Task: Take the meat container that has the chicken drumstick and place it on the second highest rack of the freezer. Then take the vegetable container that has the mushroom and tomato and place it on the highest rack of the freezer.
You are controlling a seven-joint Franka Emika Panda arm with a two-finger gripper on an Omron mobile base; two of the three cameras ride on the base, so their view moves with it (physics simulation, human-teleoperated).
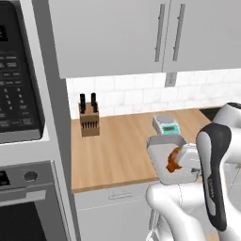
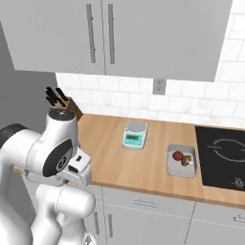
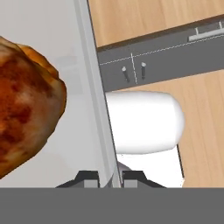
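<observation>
The chicken drumstick [image 3: 24,105] lies in the meat container [image 3: 85,87], whose rim the hand [image 3: 110,177] pinches shut, lifted clear of the worktop [image 1: 117,146]. Step 1 underway; next, carry it to the freezer's second-highest rack. The vegetable container [image 2: 182,161] waits beside the cooktop [image 2: 222,153].

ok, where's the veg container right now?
The vegetable container sits on the wooden counter in the right base view, just left of the black cooktop and right of the kitchen scale, tomato inside.
</observation>
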